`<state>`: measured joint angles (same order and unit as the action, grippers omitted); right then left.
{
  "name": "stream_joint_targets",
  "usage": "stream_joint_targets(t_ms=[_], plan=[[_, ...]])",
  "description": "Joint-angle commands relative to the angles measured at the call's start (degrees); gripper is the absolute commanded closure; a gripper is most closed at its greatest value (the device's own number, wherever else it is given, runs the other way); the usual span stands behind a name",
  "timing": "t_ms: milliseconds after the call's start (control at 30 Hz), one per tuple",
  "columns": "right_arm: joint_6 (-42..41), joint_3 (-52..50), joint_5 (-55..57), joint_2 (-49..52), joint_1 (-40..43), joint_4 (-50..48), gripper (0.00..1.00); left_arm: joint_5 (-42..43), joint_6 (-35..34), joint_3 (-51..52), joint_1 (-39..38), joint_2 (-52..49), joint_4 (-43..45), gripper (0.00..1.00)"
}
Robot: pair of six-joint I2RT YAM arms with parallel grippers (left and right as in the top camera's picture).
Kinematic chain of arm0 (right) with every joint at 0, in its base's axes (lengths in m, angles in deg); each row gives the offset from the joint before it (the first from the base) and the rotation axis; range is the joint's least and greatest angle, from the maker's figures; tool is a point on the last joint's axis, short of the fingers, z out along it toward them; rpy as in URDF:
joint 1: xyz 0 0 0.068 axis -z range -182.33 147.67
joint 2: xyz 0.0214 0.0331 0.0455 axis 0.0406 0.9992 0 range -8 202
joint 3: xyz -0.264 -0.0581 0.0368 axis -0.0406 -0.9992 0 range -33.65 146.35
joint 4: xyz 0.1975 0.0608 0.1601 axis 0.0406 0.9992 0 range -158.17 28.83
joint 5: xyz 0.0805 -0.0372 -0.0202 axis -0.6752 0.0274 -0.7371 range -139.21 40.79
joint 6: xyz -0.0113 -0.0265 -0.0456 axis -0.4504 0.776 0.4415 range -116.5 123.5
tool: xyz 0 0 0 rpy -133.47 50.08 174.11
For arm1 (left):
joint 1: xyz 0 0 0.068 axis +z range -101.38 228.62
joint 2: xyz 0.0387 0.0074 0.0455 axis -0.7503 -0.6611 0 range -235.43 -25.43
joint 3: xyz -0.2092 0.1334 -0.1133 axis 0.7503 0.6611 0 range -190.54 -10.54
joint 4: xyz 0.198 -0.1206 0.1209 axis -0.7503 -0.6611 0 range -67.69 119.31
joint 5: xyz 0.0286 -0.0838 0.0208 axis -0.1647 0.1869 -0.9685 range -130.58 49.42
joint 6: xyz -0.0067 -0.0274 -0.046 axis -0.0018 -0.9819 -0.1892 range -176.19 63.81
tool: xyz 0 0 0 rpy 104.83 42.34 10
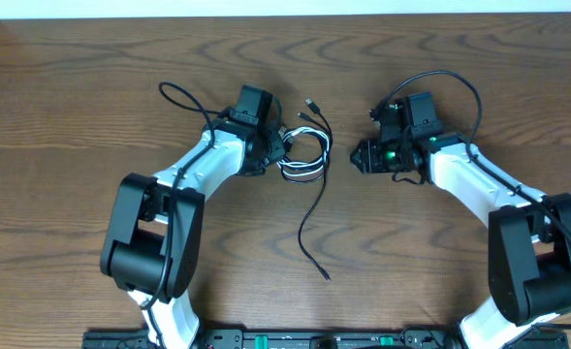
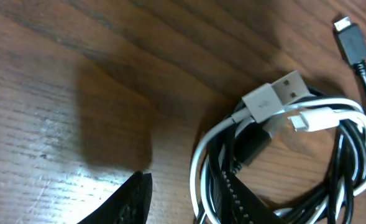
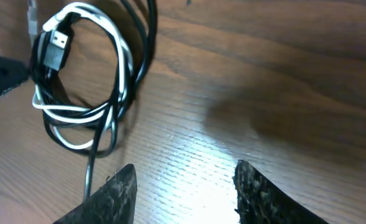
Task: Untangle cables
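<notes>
Overhead, the black cable [image 1: 310, 225] and the white cable [image 1: 302, 173] lie wound together in a small coil on the wooden table [image 1: 72, 87], between the two arms. One black tail runs from the coil toward the near edge, and a black plug [image 1: 311, 102] pokes out on the far side. The left gripper [image 1: 277, 147] is at the coil's left edge. In the left wrist view its fingers stand partly apart: one is on bare wood outside the coil and the other, toothed, seems to sit among the loops. White and black strands lie between them, unpinched. A white USB plug [image 2: 276, 96] rests on top of the coil. The right gripper [image 3: 184, 196] sits near the coil's right side, clear of it, jaws apart over bare wood, holding nothing.
</notes>
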<state>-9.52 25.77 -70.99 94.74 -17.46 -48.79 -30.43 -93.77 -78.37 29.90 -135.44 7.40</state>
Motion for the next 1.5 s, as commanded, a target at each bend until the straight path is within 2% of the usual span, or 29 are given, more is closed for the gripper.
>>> stream_joint_targets(t_ms=[0, 467, 600, 800, 833, 933, 1033, 1100, 1233, 1333, 1367, 1467], plan=[[0.20, 0.68, 0.24, -0.85, -1.03, -0.33, 0.52, -0.15, 0.52, 0.13, -0.11, -1.07, 0.33, 0.63], [0.20, 0.68, 0.22, -0.85, -2.19, -0.72, 0.46, -0.83, 0.52, 1.07, -3.23, -1.33, 2.54, 0.62], [0.22, 0.68, -0.79, -0.85, -2.23, -1.44, 0.44, -0.85, 0.52, 1.40, -3.23, -1.33, 2.54, 0.73], [0.22, 0.68, -3.23, -0.85, -2.23, -2.64, 0.49, -0.87, 0.52, 3.93, -3.23, -1.33, 2.93, 0.73], [0.22, 0.68, -3.17, -0.85, -2.21, -2.64, 0.50, -0.85, 0.52, 4.24, -3.23, -1.33, 2.99, 0.73], [0.22, 0.68, -3.19, -0.85, -2.23, -2.60, 0.50, -0.81, 0.50, 4.35, -3.23, -1.33, 3.02, 0.62], [0.22, 0.68, -3.21, -0.85, -2.23, -2.29, 0.50, -0.79, 0.50, 4.35, -3.23, -1.33, 2.91, 0.62], [0.22, 0.68, -3.23, -0.85, -2.23, -2.23, 0.48, -0.74, 0.50, 4.35, -3.23, -1.33, 2.23, 0.66], [0.22, 0.68, -3.23, -0.85, -2.60, -2.25, 0.50, -0.70, 0.50, 4.35, -3.23, -1.31, -0.35, 0.87], [0.22, 0.68, -3.26, -0.85, -2.64, -2.23, 0.53, 0.35, 0.57, 4.35, -3.21, -1.31, -2.10, 0.89], [0.22, 0.68, -3.67, -0.85, -2.64, -2.23, 0.56, 1.49, 2.25, 4.35, -3.21, -1.31, -2.56, 0.89], [0.22, 0.68, -5.75, -0.85, -2.78, -2.32, 0.53, 7.26, 13.84, 4.07, -3.21, -1.29, -2.64, 0.89]])
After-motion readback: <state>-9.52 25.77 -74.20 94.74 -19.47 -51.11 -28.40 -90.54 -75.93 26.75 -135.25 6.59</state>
